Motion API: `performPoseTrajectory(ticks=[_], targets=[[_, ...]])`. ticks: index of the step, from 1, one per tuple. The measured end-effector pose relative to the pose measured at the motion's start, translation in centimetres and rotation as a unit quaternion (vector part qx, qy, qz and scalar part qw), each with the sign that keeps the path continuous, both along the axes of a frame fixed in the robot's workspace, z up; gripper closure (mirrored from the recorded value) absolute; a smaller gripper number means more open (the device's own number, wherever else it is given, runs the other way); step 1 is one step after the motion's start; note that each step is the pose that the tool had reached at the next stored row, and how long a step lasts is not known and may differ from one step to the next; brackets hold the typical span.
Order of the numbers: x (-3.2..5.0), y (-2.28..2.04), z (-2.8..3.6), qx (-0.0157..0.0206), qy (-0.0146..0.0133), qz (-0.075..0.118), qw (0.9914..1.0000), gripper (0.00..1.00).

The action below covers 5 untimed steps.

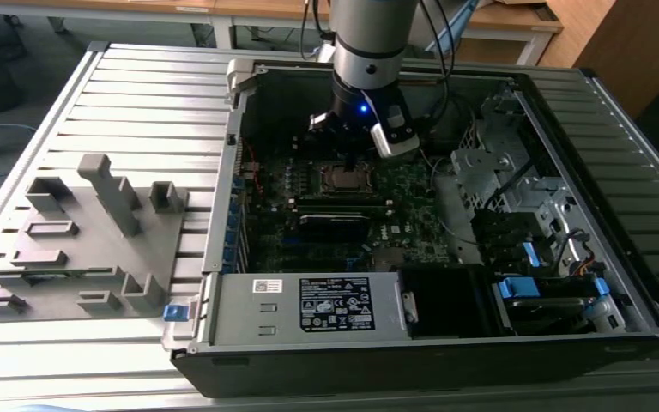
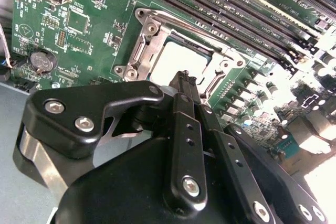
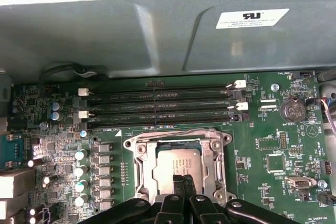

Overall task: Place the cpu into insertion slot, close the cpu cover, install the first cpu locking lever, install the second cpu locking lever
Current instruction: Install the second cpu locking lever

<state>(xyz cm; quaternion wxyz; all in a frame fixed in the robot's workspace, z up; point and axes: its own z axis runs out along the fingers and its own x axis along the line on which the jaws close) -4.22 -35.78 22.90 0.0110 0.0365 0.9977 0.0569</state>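
Note:
The cpu (image 3: 176, 163) (image 2: 176, 61), a flat silver-grey square, lies level in the insertion slot (image 1: 347, 178), whose shiny metal rim (image 3: 139, 150) (image 2: 149, 24) frames it on the green motherboard. My gripper (image 3: 182, 180) (image 2: 185, 78) (image 1: 355, 161) hangs straight over the socket with its two black fingers pressed together. The tips sit at the cpu's near edge, and nothing shows between them. I cannot tell whether the cpu cover lies down over the chip, because the gripper hides that side of the socket.
Long black memory slots (image 3: 157, 103) (image 2: 236, 9) run beside the socket. The grey case wall (image 3: 157, 35) rises behind them. A drive cage (image 1: 501, 180) and a power supply (image 1: 306, 305) crowd the case. A grey fixture tray (image 1: 89, 232) sits on the exterior view's left.

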Motion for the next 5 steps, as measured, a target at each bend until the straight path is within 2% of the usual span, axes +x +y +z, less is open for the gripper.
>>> performPoseTrajectory(ticks=[5], targets=[[0.0,0.0,0.07,-0.0001,0.0,0.0,1.0,0.89]])
